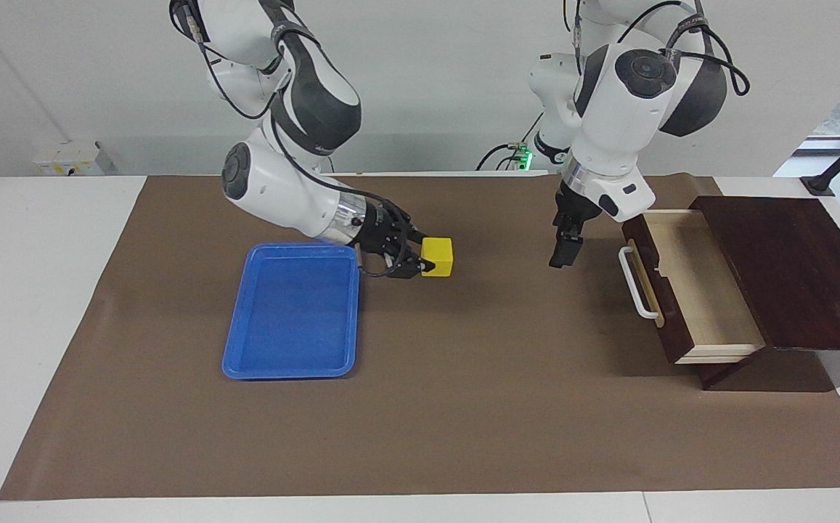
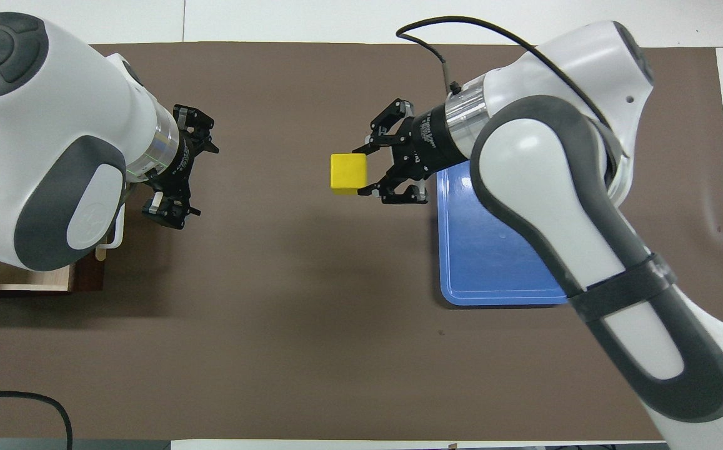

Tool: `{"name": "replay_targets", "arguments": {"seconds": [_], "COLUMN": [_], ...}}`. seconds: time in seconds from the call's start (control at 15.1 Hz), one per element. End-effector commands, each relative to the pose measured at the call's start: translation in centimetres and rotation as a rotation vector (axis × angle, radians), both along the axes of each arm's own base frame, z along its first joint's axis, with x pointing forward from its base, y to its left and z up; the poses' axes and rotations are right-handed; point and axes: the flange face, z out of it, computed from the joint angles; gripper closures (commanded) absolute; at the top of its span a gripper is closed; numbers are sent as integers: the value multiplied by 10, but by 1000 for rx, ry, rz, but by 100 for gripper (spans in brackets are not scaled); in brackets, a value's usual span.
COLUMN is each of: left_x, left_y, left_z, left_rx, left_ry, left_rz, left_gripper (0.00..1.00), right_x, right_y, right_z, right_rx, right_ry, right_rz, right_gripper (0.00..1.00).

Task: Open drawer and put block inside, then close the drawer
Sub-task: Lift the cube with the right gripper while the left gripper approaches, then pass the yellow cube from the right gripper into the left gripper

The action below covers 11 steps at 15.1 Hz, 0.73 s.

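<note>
Aloft, block (image 1: 437,257) in right gripper (image 1: 420,259) clears tray (image 1: 290,312) edge.

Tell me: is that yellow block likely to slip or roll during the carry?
Probably not: the yellow block has flat faces, so the right gripper jaws grip it squarely. It looks rigid and keeps its shape. Set down, it should sit, not roll.

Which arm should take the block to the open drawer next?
Left, after a handover: the right claw is shut on the block, up over the mat. The left claw hangs empty beside the open drawer.
</note>
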Motion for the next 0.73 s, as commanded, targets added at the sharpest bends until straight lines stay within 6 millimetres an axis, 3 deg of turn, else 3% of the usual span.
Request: {"name": "replay_targets", "arguments": {"seconds": [0.0,0.26,0.46,0.66], "left_x": [-12,-20,-22,-19], "left_y": [-24,-55,-85,-96], "left_z": [5,-4,-11,-22], "left_rx": [-12,-1,13,41], "left_ry": [3,22,25,21], "left_rz": [130,174,156,169], "left_gripper": [0,0,0,0], "right_x": [-3,-21,-23,-23], "right_y": [27,64,67,67], "right_z": [-5,-17,-20,-22], "right_rx": [20,28,27,25], "right_ry": [19,11,5,9], "right_rz": [-61,-58,-65,-64], "right_gripper": [100,100,100,100]}}
